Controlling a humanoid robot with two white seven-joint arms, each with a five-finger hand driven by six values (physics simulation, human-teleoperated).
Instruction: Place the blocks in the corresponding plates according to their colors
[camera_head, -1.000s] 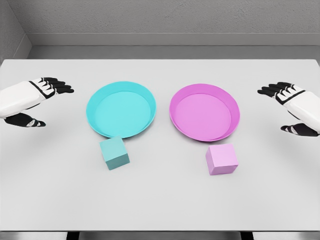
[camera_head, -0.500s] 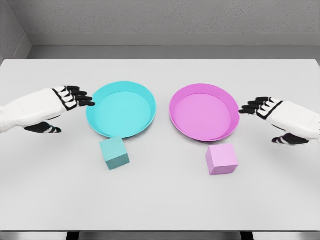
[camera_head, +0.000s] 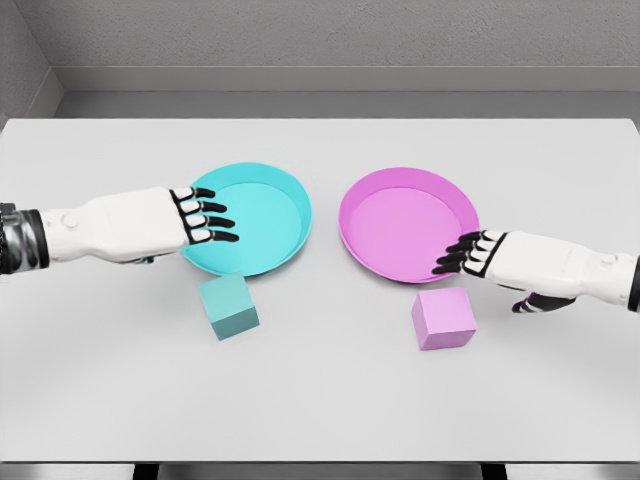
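Both hands are on the approach, neither yet grasping: the left hand reaches with fingers spread over the near-left rim of the cyan plate, the right hand likewise over the near-right rim of the pink plate. Each must next drop nearer, onto the cyan block and pink block lying just before their plates. Since the earlier frames both hands have swept inward from the table's sides.

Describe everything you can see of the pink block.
The pink block is a plain cube, matte light pink, with a paler top face and a slightly darker front. It sits flat on the white table, turned a little askew, just in front of the pink plate and apart from its rim. The right hand hovers above and behind it, fingers spread, not touching it.
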